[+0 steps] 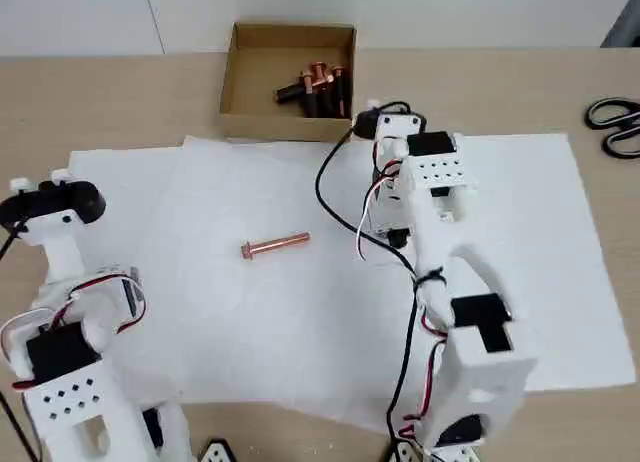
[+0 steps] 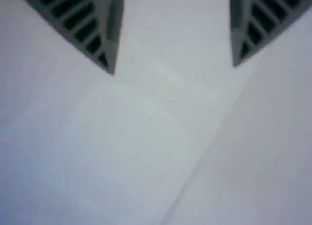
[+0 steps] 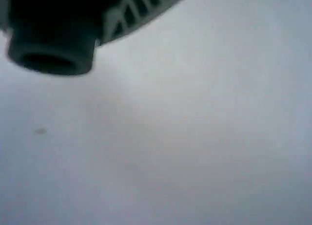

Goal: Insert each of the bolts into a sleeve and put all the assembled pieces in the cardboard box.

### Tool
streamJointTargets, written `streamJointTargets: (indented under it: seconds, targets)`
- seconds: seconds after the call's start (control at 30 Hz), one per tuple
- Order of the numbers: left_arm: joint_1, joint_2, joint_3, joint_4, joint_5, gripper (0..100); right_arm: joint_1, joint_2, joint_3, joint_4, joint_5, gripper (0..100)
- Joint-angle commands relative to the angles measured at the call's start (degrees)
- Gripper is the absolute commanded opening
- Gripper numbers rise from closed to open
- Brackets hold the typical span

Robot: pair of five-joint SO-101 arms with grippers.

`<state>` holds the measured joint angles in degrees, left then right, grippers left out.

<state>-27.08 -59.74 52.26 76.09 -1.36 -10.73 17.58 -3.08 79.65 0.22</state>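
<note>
A copper bolt (image 1: 275,246) lies alone on the white paper (image 1: 300,332), left of the middle. The cardboard box (image 1: 236,82) stands at the back, with several assembled copper-and-black pieces (image 1: 318,89) in its right half. My right gripper (image 3: 83,20) is shut on a black sleeve (image 3: 51,49), whose open end hangs just above the paper. The right arm (image 1: 432,172) stands right of the bolt, near the box's front right corner. My left gripper (image 2: 173,64) is open and empty over bare paper. The left arm (image 1: 60,217) is at the paper's left edge.
Black scissors (image 1: 615,122) lie on the wooden table at the far right edge. Black cables (image 1: 335,197) run from the right arm across the paper between bolt and arm.
</note>
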Motion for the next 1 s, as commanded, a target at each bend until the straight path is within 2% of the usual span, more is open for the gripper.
streamJointTargets:
  seconds: [0.0, 0.1, 0.23, 0.63, 0.83, 0.97]
  targets:
    - [0.4, -0.5, -0.1, -1.0, 0.1, 15, 0.7, 1.5, -0.4, -1.1, -0.7, 0.9]
    - [0.4, -0.5, -0.1, -1.0, 0.1, 15, 0.8, 2.9, -0.4, -1.1, -0.5, 1.7]
    - [0.4, -0.5, -0.1, -1.0, 0.1, 15, 0.7, 3.3, -0.4, -0.7, -0.4, 9.2]
    - [0.4, -0.5, -0.1, -1.0, 0.1, 15, 0.6, 3.3, -0.1, -0.5, -0.6, 9.6]
    - [0.4, -0.5, -0.1, -1.0, 0.1, 15, 0.6, 3.4, -0.1, -0.4, -0.5, 18.5]
    - [0.4, -0.5, -0.1, -1.0, 0.1, 15, 0.6, 3.4, -0.1, -0.4, -0.6, 19.4]
